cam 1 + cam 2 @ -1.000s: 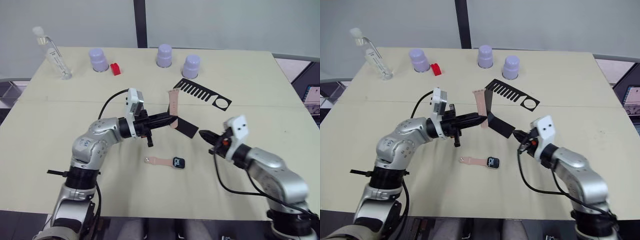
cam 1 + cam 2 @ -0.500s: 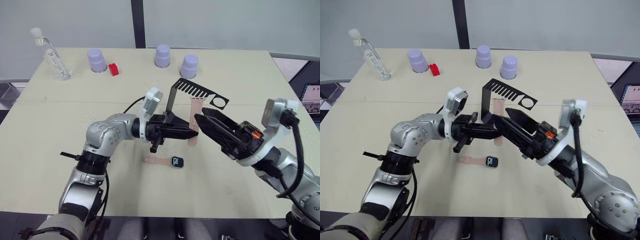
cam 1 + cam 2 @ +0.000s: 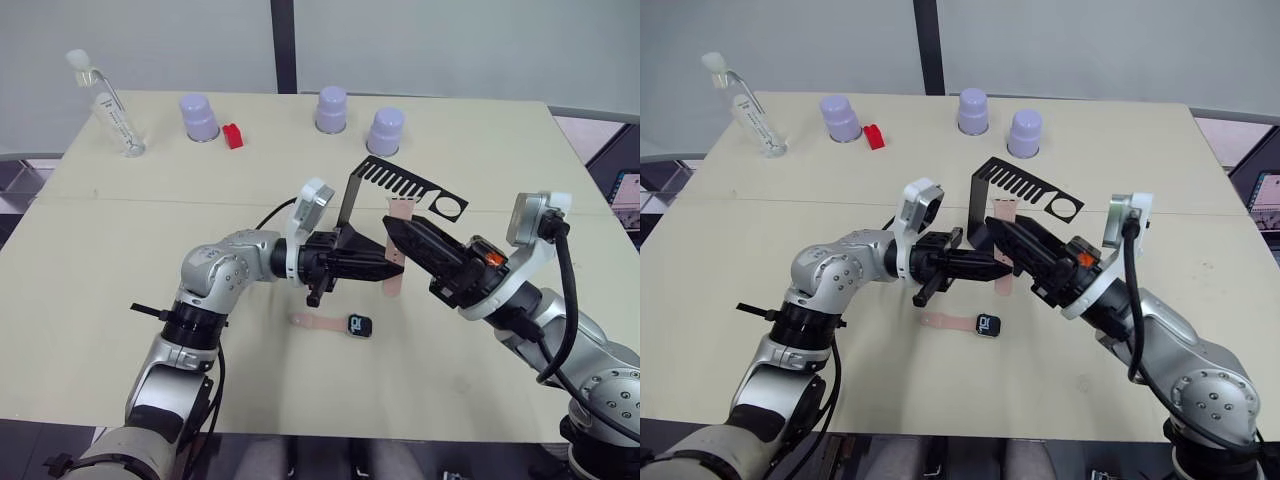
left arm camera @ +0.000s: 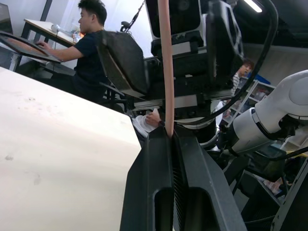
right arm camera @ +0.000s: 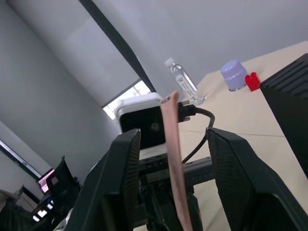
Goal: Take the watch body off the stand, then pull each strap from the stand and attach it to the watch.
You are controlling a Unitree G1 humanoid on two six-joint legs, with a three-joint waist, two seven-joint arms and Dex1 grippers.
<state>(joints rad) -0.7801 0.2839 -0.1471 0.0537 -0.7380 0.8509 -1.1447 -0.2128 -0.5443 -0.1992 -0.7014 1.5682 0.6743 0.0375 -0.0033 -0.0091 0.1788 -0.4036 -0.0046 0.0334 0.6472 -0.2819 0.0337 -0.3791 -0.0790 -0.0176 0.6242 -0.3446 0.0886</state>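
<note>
Left wrist view: left claw [image 4: 169, 137] pinches strap [image 4: 165, 62] (upright).

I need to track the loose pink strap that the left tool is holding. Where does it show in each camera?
Left eye view: strap upright at centre, in front of the stand.
Right eye view: just right of the stand's upright.
Left wrist view: thin pink line rising from the shut left tool.
Right wrist view: between the open right tool's fingers.
Shared landmark: the stand.

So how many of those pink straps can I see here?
2: one strap held upright in the left gripper, and one strap lying on the table, joined to the watch body.
</note>
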